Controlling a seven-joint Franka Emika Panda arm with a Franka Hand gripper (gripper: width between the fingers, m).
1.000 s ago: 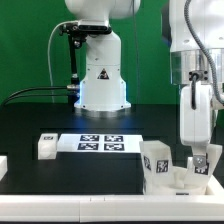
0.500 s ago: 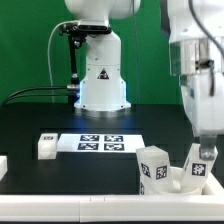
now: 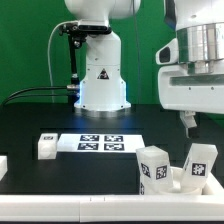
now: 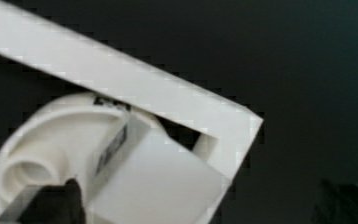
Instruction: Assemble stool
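Hanging in the upper right of the exterior view, the gripper [image 3: 188, 121] sits above the stool parts, holding nothing visible. Only a dark tip shows under the big white wrist housing, but the jaws are open.

The stool is in the lower right corner of the exterior view. One round seat [image 3: 180, 184] lies flat on the black table [image 3: 40, 115] with its sockets facing up.

Three legs counted:
- One tagged leg [image 3: 155, 166] stands in the seat's left side, long axis vertical.
- A second leg [image 3: 201, 161] stands in the right side, tilted, with its top leaning toward the right edge.
- A third loose leg [image 3: 45, 146] sits at middle left, just beside the marker board [image 3: 96, 143]. It is well apart from the seat and its axis is unclear.

The one robot base [image 3: 100, 70] is at upper centre.

The wrist view is blurred. It shows the seat [image 4: 48, 140] with a leg [image 4: 158, 178] on it, right beside a corner of the white border rail [image 4: 140, 75]. I cannot tell whether they touch.
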